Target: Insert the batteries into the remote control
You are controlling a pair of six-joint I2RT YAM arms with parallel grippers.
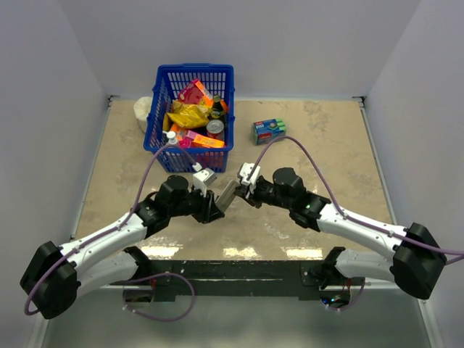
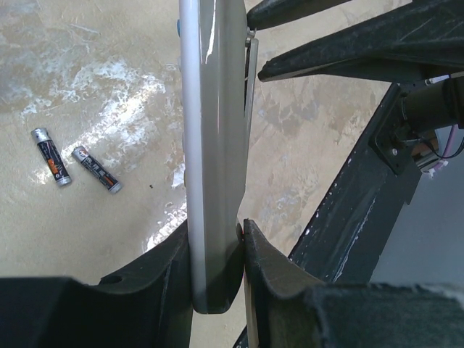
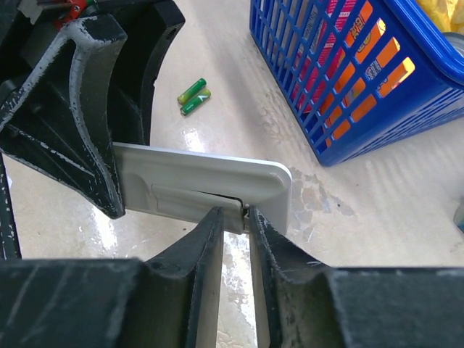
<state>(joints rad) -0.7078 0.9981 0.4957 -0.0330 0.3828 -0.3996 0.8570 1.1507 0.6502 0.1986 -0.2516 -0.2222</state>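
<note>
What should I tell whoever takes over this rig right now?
Left gripper: shut on the remote control, held on edge above the table.
Right gripper: pinching the edge of the battery cover, which looks slightly lifted.
Batteries: both loose on the table, untouched.
Done: remote held.
Left: remove cover, load both batteries.

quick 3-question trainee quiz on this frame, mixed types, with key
1. True or false: the two dark batteries already sit inside the remote control.
2. The remote control is: A) flat on the table B) held off the table by the left end effector C) in the blue basket.
3. Which remote part do the fingertips of the right end effector reach?
Key: 1 false; 2 B; 3 the battery cover's edge.
</note>
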